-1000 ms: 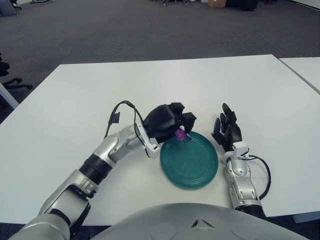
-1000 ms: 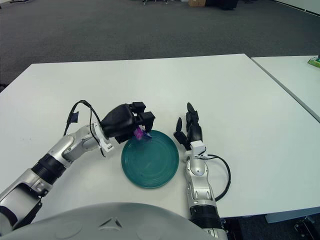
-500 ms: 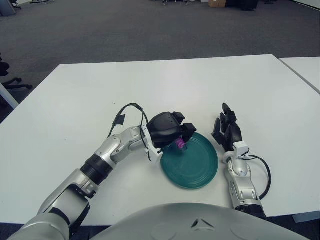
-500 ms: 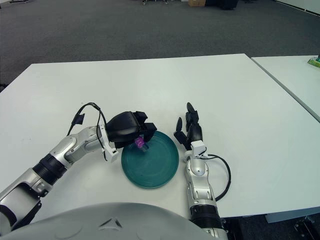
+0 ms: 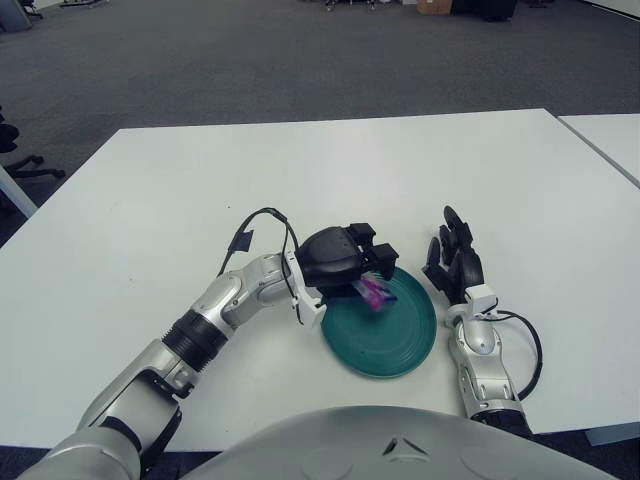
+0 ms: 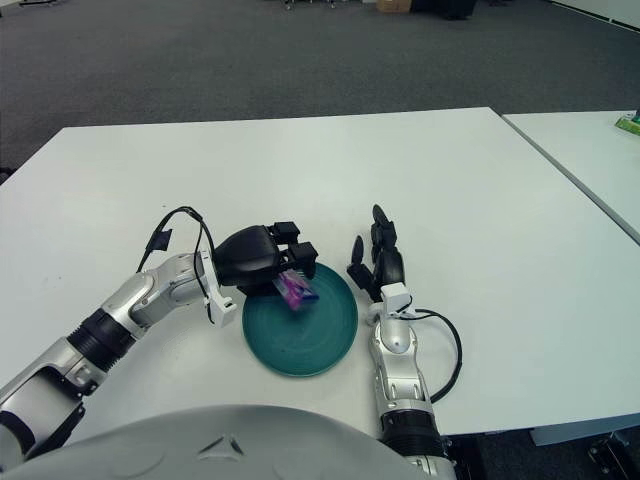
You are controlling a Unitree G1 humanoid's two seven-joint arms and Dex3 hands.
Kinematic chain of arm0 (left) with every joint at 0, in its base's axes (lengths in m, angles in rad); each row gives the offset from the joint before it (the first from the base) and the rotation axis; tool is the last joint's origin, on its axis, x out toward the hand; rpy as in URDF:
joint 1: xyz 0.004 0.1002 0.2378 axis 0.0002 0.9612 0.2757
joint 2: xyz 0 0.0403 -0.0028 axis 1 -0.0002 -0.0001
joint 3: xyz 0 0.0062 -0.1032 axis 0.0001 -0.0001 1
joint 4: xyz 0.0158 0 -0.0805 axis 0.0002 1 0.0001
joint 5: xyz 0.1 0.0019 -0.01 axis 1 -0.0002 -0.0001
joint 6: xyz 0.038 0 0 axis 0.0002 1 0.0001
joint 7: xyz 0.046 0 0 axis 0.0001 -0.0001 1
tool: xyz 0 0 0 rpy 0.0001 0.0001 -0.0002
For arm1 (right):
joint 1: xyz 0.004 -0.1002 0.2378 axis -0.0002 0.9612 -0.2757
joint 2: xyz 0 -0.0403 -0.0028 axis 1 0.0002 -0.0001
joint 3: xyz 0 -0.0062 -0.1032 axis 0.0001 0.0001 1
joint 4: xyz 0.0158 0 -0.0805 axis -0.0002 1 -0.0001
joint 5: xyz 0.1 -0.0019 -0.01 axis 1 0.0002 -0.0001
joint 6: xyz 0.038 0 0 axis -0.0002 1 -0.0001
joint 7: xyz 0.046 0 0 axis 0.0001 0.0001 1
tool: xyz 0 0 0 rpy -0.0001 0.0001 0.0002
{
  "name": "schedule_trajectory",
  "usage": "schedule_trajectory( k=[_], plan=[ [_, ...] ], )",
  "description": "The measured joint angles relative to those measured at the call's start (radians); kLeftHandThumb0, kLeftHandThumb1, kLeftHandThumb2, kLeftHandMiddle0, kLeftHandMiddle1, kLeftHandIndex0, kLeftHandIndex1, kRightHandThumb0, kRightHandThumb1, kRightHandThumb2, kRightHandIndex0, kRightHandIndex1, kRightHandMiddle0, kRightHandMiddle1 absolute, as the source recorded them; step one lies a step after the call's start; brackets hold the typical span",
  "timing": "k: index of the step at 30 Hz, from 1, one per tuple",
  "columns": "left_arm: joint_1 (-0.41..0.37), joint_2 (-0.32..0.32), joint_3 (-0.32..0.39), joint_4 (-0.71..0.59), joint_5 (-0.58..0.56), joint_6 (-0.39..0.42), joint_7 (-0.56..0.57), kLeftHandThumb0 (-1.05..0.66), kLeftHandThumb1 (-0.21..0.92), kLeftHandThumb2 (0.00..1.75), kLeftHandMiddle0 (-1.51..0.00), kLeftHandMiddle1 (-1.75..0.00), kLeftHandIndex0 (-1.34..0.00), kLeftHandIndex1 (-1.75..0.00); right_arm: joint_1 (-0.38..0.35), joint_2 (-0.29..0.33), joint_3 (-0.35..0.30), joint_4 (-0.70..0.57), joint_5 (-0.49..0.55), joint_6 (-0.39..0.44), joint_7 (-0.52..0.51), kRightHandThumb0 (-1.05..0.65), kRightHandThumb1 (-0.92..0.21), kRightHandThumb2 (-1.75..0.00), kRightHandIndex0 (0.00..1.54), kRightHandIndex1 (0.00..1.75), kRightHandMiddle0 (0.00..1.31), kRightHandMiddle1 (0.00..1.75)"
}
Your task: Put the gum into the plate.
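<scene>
One purple gum pack [image 5: 375, 293] lies tilted in the teal plate [image 5: 395, 345], left hand [image 5: 345, 262] slightly open just above it

The bench [image 5: 150, 200] has a smooth white top with a matt finish. The plate [image 5: 385, 335] looks like teal plastic with a soft sheen and faint concentric rings. The gum [image 5: 374, 291] is wrapped in shiny purple packaging. The left hand [image 5: 335, 262] has a black, slightly glossy plastic shell, and its forearm [image 5: 235, 300] is brushed silver metal with a thin black cable. The right hand [image 5: 455, 262] shows matt black fingers [image 5: 448, 222] above a silver-grey wrist. The floor [image 5: 250, 60] is dark grey carpet, rough-looking
</scene>
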Motion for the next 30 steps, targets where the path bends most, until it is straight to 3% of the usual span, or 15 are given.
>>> schedule_trajectory(
  k=[7, 30],
  plan=[
    [0.000, 0.006, 0.006, 0.023, -0.042, -0.053, 0.001, -1.05, 0.92, 0.51, 0.00, -0.01, 0.00, -0.01, -0.018, -0.010, 0.003, 0.018, -0.003, 0.001, 0.000, -0.83, -0.92, -0.91, 0.00, 0.00, 0.00, 0.06],
    [0.000, 0.006, 0.032, 0.057, -0.212, -0.091, -0.065, -1.05, 0.92, 0.43, 0.00, 0.00, 0.00, 0.00, -0.032, -0.006, -0.002, 0.030, 0.018, 0.005, 0.015, -0.79, -0.92, -0.90, 0.02, 0.01, 0.00, 0.07]
  ],
)
